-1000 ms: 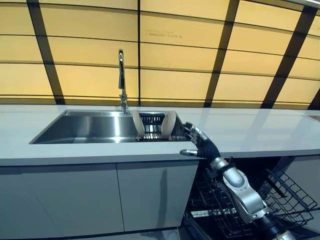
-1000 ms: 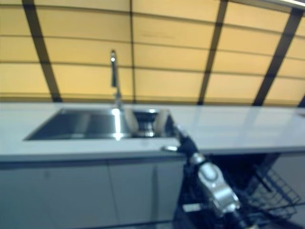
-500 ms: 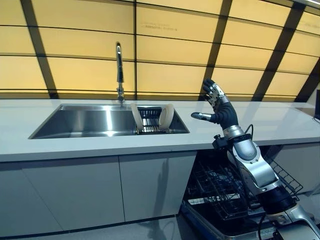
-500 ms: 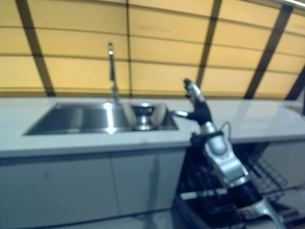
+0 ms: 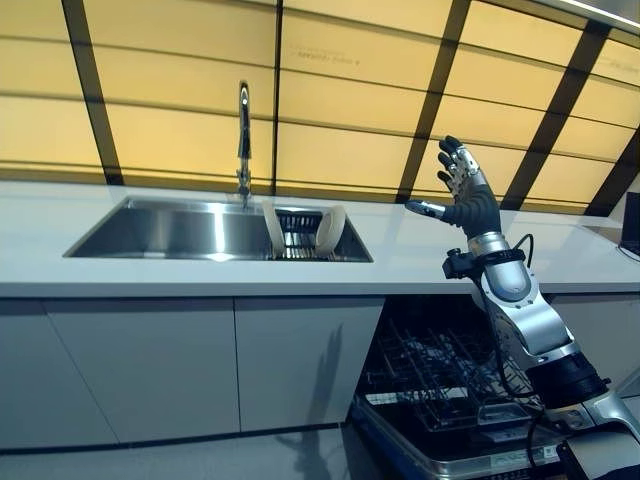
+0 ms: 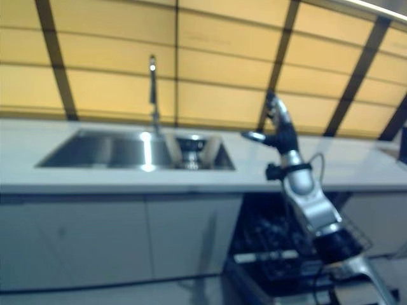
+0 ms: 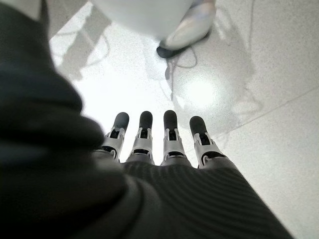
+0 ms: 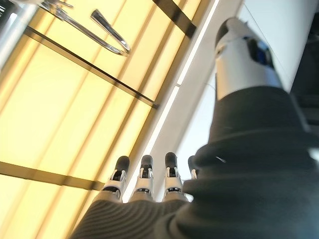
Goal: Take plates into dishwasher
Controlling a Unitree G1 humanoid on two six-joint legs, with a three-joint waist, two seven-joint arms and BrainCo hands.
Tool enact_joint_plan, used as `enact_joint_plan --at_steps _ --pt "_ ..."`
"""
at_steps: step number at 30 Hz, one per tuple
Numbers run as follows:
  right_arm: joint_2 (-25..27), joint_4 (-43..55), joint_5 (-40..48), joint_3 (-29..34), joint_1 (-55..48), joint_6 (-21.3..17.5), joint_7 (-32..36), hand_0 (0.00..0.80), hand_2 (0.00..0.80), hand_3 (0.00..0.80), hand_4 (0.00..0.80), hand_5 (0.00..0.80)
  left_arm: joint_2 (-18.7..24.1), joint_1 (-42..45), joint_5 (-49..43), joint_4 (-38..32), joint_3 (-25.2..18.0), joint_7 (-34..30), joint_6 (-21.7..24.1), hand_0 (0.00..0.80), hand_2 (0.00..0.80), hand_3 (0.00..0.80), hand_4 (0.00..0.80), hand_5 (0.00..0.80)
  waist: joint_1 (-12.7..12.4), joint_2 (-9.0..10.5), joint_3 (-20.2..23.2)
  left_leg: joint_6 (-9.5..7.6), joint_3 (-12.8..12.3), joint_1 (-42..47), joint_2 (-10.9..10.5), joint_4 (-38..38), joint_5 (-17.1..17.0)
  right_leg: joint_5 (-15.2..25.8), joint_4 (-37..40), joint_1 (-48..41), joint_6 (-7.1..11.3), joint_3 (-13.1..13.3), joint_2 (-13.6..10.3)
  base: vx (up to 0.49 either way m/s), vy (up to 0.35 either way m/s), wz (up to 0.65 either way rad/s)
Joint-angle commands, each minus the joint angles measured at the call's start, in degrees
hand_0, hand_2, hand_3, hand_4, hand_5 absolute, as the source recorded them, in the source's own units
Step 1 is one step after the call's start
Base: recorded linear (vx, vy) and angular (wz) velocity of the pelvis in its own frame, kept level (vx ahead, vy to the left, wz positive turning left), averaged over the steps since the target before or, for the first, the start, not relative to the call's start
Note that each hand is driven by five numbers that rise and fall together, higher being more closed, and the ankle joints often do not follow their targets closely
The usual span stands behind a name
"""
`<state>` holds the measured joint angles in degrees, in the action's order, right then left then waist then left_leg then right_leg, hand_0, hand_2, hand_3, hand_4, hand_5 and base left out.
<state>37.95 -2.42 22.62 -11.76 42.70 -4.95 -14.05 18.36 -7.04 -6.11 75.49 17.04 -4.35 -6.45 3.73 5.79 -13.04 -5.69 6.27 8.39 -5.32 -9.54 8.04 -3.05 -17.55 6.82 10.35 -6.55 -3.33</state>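
Plates: two pale plates (image 5: 333,232) stand on edge in a dark rack (image 5: 300,238) at the right end of the sink (image 5: 170,228), which is sunk into the table (image 5: 420,265); neither is held.
Right hand: right hand (image 5: 468,200) is raised above the table, right of the sink and well apart from the plates, fingers straight and spread, thumb out, holding nothing.
Left hand: left hand (image 7: 164,144) shows only in its wrist view, fingers straight, empty, pointing down at the floor (image 7: 259,74).
Dishwasher: open dishwasher (image 5: 440,385) sits below the table's front edge, right of the sink, its wire basket pulled out.
Step in hand: likely the reach for the nearer plate.
Doing it well: bring the hand down and across to the rack, close thumb and fingers on the plate's upper rim, lift straight up clear of the rack's tines.
Hard to see: the plates' lower edges are hidden in the rack; whether more plates stand between the two cannot be told; the dishwasher's free slots are unclear.
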Motion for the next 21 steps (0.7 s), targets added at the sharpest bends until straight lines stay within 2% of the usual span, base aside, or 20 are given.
enact_joint_plan --at_steps 1,2,4,5,6,7,8,9,11,12,13,14,15,16,17,18,20,21 --pt "1.69 -2.16 1.55 2.64 8.59 -0.89 -1.77 0.0 0.0 0.0 0.0 0.0 1.92 3.84 -1.32 1.39 0.41 0.17 1.74 0.0 0.0 0.0 0.0 0.0 -3.66 0.83 3.8 -0.27 2.29 5.63 -2.46 4.73 3.67 19.07 14.09 6.74 -2.42 0.14 -1.07 0.522 -0.262 -0.02" --pt "1.19 -2.17 1.55 2.43 9.82 -0.24 -1.83 0.0 0.0 0.0 0.0 0.0 2.01 4.26 -0.12 1.79 -0.09 -0.14 3.15 0.0 0.0 0.0 0.0 0.0 -3.85 -0.04 4.94 1.22 2.09 7.45 -1.19 4.24 4.92 16.53 11.88 6.51 -3.67 -1.61 -1.41 0.472 -0.219 0.1" --pt "0.57 -2.58 1.29 1.88 10.96 0.56 -1.24 0.0 0.0 0.0 0.0 0.0 1.55 3.97 0.77 2.16 -0.15 -0.09 4.26 0.0 0.0 0.0 0.0 0.0 -3.58 -1.1 6.33 2.9 1.28 8.88 0.35 3.78 5.07 14.13 11.69 5.91 -5.17 -2.88 -1.52 0.355 -0.13 0.18" --pt "-0.04 -2.95 1.53 1.25 11.17 1.41 -0.67 0.0 0.0 0.0 0.0 0.0 0.64 4.24 2.96 2.17 -0.72 0.51 5.93 0.0 0.0 0.0 0.0 0.0 -3.35 -1.96 7.74 5.13 -0.95 8.53 2.12 -0.91 1.51 12.06 12.64 4.02 -6.51 -2.94 -1.26 0.411 -0.158 0.25" --pt "-0.22 -3.13 1.54 0.87 10.95 1.74 -0.41 0.0 0.0 0.0 0.0 0.0 0.15 4.71 4.11 1.86 -1.36 0.44 6.84 0.0 0.0 0.0 0.0 0.0 -3.3 -2.49 8.19 6.65 -2.36 8.19 3.24 -5.57 -1.27 11.27 13.26 2.61 -7.16 -3.25 -0.67 0.456 -0.22 0.4" --pt "-0.13 -3.64 2.5 0.38 10.52 1.2 -0.14 0.0 0.0 0.0 0.0 0.0 -0.37 5.28 4.54 1.38 -2.05 0.49 8.27 0.0 0.0 0.0 0.0 0.0 -3.22 -2.53 8.7 8.34 -3.79 6.97 3.93 -11.26 -6.13 10.81 14.52 0.88 -7.91 -3.36 -0.25 0.267 -0.168 0.42" --pt "-0.08 -3.83 3.12 0.29 10.25 0.86 -0.09 0.0 0.0 0.0 0.0 0.0 -0.57 5.54 4.5 1.17 -2.26 0.51 8.81 0.0 0.0 0.0 0.0 0.0 -3.19 -2.25 8.93 8.87 -4.22 6.04 3.81 -13.3 -8.32 10.72 15.14 0.26 -8.21 -3.23 -0.32 0.274 -0.217 0.51" --pt "0.45 -4.19 4.01 0.09 9.39 0.16 0.39 0.0 0.0 0.0 0.0 0.0 -1.19 6.15 4.33 0.36 -2.27 0.53 10.34 0.0 0.0 0.0 0.0 0.0 -3.54 -1.45 8.89 9.88 -5.68 0.97 3.19 -23.47 -12.07 10.28 16.5 -2.16 -9.27 -2.37 -0.46 0.235 -0.226 0.43" --pt "1.33 -4.69 4.66 0.1 7.97 -1.14 0.63 0.0 0.0 0.0 0.0 0.0 -2.07 6.8 4.73 -1.49 -1.57 1.76 11.71 0.0 0.0 0.0 0.0 0.0 -4.54 0.5 7.72 9.77 -8.71 -10.2 2.52 -40.69 -12.61 9.27 17.28 -5.85 -11.06 -1.51 -1.51 0.293 -0.295 0.12" --pt "1.31 -4.41 5.14 0.35 7.05 -1.52 0.16 0.0 0.0 0.0 0.0 0.0 -2.07 6.62 5.46 -3.66 -1.22 2.06 11.07 0.0 0.0 0.0 0.0 0.0 -5.55 1.04 6.63 8.66 -9.45 -17.52 3.14 -44.41 -10.68 8.25 17.3 -8.28 -11.46 -1.78 -1.78 0.254 -0.221 -0.26" --pt "1.14 -4.25 4.97 0.43 6.78 -1.56 0.04 0.0 0.0 0.0 0.0 0.0 -2.01 6.45 5.58 -4.2 -1.21 2.03 10.73 0.0 0.0 0.0 0.0 0.0 -5.83 1.0 6.31 8.21 -9.59 -18.97 3.14 -44.78 -9.61 8.06 17.42 -8.9 -11.44 -1.88 -1.72 0.321 -0.146 -0.17" --pt "-0.04 -3.78 3.53 0.33 6.32 -1.66 -0.55 0.0 0.0 0.0 0.0 0.0 -1.57 5.84 5.48 -5.51 -1.05 1.8 9.86 0.0 0.0 0.0 0.0 0.0 -6.98 0.41 5.42 6.92 -10.01 -20.91 2.52 -36.65 -7.81 7.36 17.99 -10.64 -10.96 -1.85 -0.93 0.307 -0.056 -0.06" --pt "-0.89 -3.72 2.96 -0.05 6.7 -1.36 -1.09 0.0 0.0 0.0 0.0 0.0 -1.22 5.79 5.14 -5.78 -1.1 1.67 9.69 0.0 0.0 0.0 0.0 0.0 -7.6 0.27 5.13 6.51 -10.66 -19.68 2.57 -30.32 -7.33 6.87 18.35 -11.5 -10.63 -1.7 -0.53 0.305 -0.041 -0.08" --pt "-1.12 -3.76 2.79 -0.21 6.88 -1.24 -1.25 0.0 0.0 0.0 0.0 0.0 -1.14 5.79 5.07 -5.82 -1.16 1.67 9.61 0.0 0.0 0.0 0.0 0.0 -7.81 0.33 4.96 6.39 -10.96 -19.03 2.57 -28.61 -7.26 6.75 18.45 -11.82 -10.53 -1.55 -0.54 0.346 0.018 -0.32" --pt "-2.01 -4.38 1.98 -0.98 8.13 -0.25 -2.18 0.0 0.0 0.0 0.0 0.0 -0.63 5.8 4.76 -6.02 -1.41 1.67 9.02 0.0 0.0 0.0 0.0 0.0 -8.78 -0.26 5.07 6.64 -10.76 -17.35 3.01 -16.49 -8.51 5.79 19.2 -13.1 -10.18 -1.0 0.67 0.372 0.055 -0.4" --pt "-2.3 -4.91 2.41 -1.5 8.91 0.15 -2.74 0.0 0.0 0.0 0.0 0.0 -0.54 5.8 4.53 -6.06 -1.32 1.7 8.39 0.0 0.0 0.0 0.0 0.0 -9.69 -0.77 5.09 7.13 -9.37 -17.7 2.51 -9.5 -10.17 5.29 19.66 -14.07 -10.01 0.01 1.5 0.471 0.079 -0.43" --pt "-2.65 -5.98 2.78 -2.6 9.79 0.26 -3.72 0.0 0.0 0.0 0.0 0.0 -0.75 6.15 3.99 -6.03 -0.85 2.42 7.46 0.0 0.0 0.0 0.0 0.0 -11.41 -1.53 5.09 8.23 -6.02 -19.86 2.03 1.17 -14.12 4.58 20.47 -15.82 -9.95 2.53 2.9 0.394 0.07 -0.23" --pt "-2.56 -6.32 2.81 -2.84 9.92 0.26 -3.69 0.0 0.0 0.0 0.0 0.0 -0.85 6.47 4.0 -5.89 -0.65 2.73 7.31 0.0 0.0 0.0 0.0 0.0 -11.96 -1.84 5.01 8.89 -5.47 -20.69 2.19 5.05 -16.51 4.11 20.72 -16.88 -10.05 3.6 3.44 0.383 0.07 -0.13"
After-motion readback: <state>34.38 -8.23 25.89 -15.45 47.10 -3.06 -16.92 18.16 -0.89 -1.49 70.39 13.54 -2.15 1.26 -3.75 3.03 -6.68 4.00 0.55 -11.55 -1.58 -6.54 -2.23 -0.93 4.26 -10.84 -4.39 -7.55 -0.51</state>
